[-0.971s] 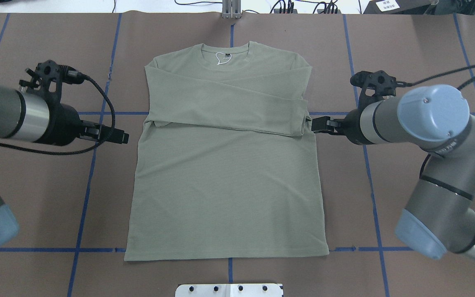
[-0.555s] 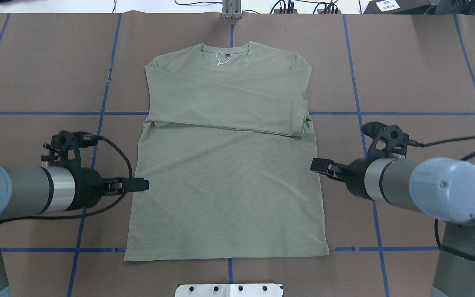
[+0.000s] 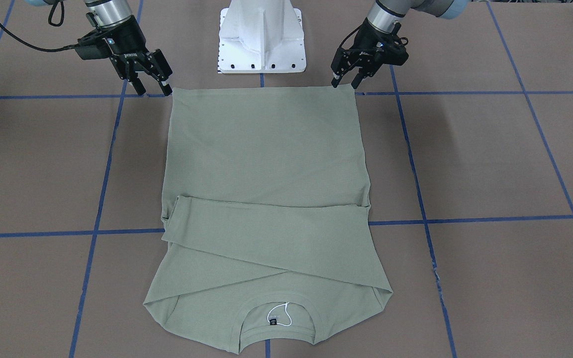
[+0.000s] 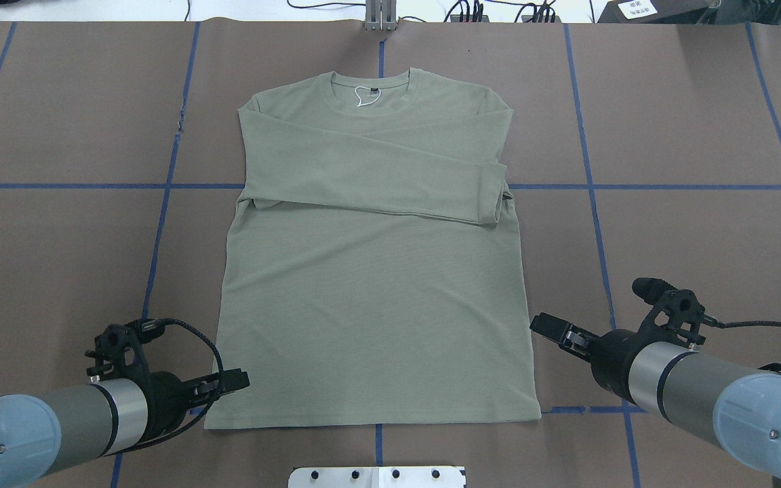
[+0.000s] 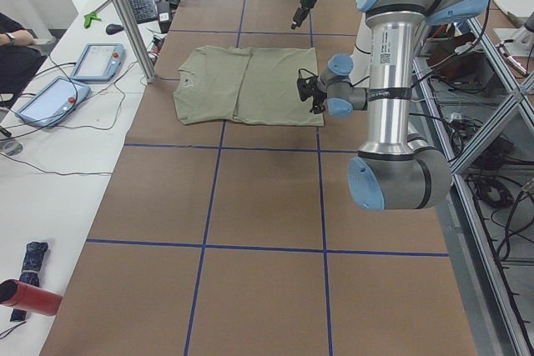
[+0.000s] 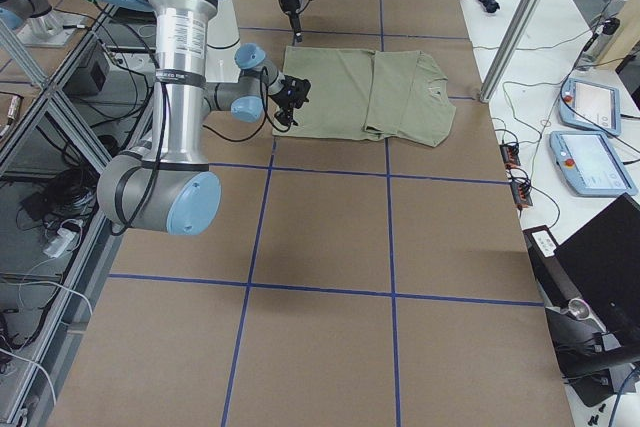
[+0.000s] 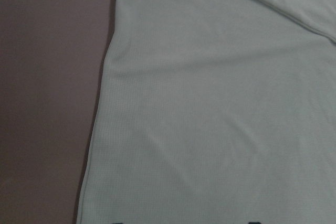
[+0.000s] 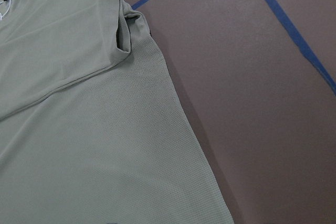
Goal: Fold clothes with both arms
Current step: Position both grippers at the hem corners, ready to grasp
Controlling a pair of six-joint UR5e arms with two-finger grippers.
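The pale sage-green shirt [image 4: 377, 291] lies flat on the brown table, collar and black neck label [image 4: 368, 97] at the far end. Both sleeves are folded across the chest [image 3: 266, 233]. My left gripper [image 4: 234, 381] is open and empty, just off the hem's left corner; in the front view it [image 3: 345, 84] hovers at that corner. My right gripper [image 4: 545, 327] is open and empty, beside the shirt's right edge above the hem corner [image 3: 153, 90]. The left wrist view shows the shirt's left edge [image 7: 210, 103]. The right wrist view shows the right edge and a sleeve cuff [image 8: 126, 30].
The white pedestal [image 3: 261, 35] stands right behind the hem, between the two arms. Blue tape lines [image 4: 587, 186] cross the brown table cover. A metal post [image 5: 125, 14] and tablets [image 5: 96, 60] stand past the collar end.
Both arms have moved from beside the sleeve folds back toward the robot, along the shirt's sides, to the hem corners. The shirt has not moved.
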